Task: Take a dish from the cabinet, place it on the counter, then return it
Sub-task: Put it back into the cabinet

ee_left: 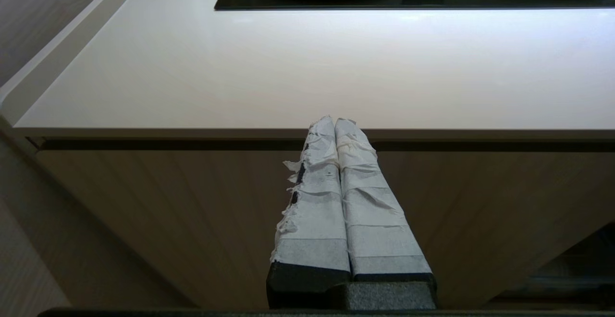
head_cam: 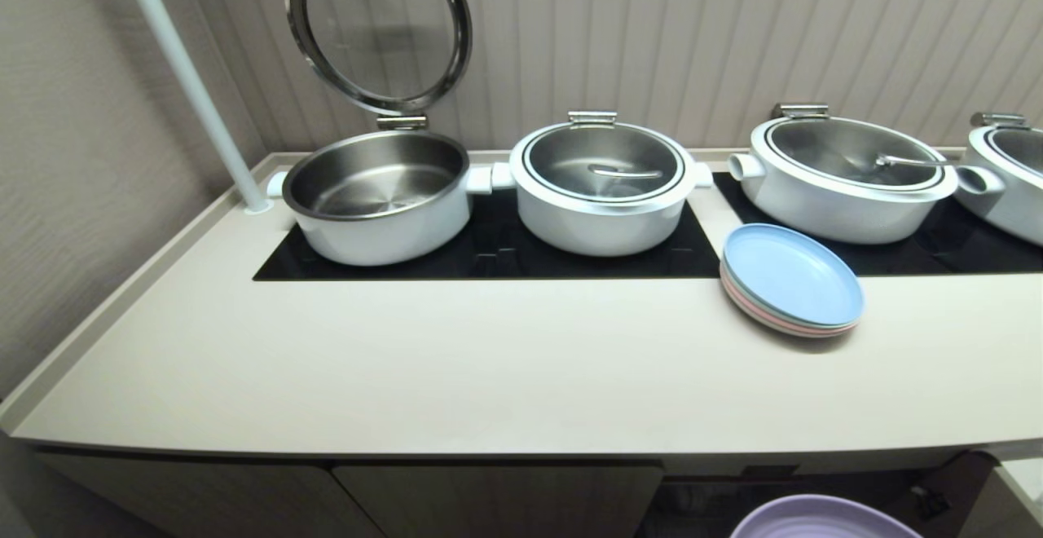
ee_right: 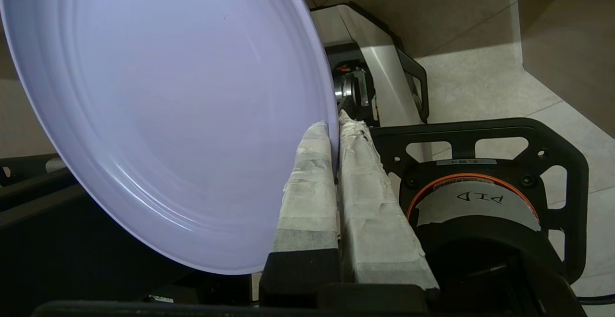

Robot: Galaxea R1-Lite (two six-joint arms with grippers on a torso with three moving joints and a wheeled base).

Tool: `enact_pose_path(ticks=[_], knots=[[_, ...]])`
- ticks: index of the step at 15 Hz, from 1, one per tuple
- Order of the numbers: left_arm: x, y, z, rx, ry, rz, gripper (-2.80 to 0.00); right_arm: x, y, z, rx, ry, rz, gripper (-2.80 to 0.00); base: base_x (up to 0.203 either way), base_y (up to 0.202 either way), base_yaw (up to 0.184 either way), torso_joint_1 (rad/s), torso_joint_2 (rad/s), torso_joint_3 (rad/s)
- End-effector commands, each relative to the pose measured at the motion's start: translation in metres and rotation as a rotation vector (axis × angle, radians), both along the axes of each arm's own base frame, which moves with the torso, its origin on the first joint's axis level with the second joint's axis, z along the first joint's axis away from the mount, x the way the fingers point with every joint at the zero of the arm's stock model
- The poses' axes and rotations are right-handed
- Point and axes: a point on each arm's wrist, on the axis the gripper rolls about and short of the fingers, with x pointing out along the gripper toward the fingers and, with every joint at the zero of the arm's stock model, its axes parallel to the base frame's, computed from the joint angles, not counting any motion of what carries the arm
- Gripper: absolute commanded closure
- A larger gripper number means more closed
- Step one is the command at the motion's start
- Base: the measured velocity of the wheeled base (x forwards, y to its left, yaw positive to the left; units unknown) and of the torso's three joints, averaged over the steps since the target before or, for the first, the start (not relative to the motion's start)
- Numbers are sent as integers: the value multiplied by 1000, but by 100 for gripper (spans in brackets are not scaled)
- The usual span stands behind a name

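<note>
1. I am holding the dish (ee_right: pixel 158 115) in the right tool (ee_right: pixel 336 129), whose 2 taped fingers (ee_right: pixel 310 182) are pinching only the rim at 1 edge. The plate is tilting steeply in the right wrist view, so I am judging that its weight is levering against a thin grip; a jolt could let it pivot or slip out toward the floor (ee_right: pixel 480 81).

2. In the head view only the top arc of the dish (head_cam: pixel 823 518) is showing, low at the right and below the front lip of the worktop (head_cam: pixel 489 375), in front of the open part of the cabinet (head_cam: pixel 489 493). Lifting without first clearing that lip could be knocking the plate's far edge against the overhang and prying it out of the fingers.

3. The left tool (ee_left: pixel 336 125) is sitting parked in front of the closed cabinet door, fingers pressed together and holding nothing, so it is posing little risk.

4. On the worktop the stack of plates (head_cam: pixel 790 281) is lying straight beyond the dish, partly over the cooktop panel (head_cam: pixel 489 257). Setting down too far in could be nudging that stack.

5. Farthest back, 4 white pots are standing in a row; the nearest, the lidded pot (head_cam: pixel 847 179), is just behind the stack, so an overshoot could be striking it.
</note>
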Motion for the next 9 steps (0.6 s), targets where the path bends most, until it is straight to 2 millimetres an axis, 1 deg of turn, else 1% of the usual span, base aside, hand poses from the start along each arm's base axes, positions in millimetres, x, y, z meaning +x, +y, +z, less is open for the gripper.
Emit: enact_pose_path(ticks=[1,7,9], knots=[[0,0,0,-1,0,0,0,-1,0,-1,-4,20,-2,0,0,0,0,0,0,0],[0,0,0,-1,0,0,0,-1,1,1,10,21,0,0,0,0,0,0,0,0],[0,0,0,-1,0,0,0,-1,1,1,12,24,-3,0,0,0,0,-85,154,103]])
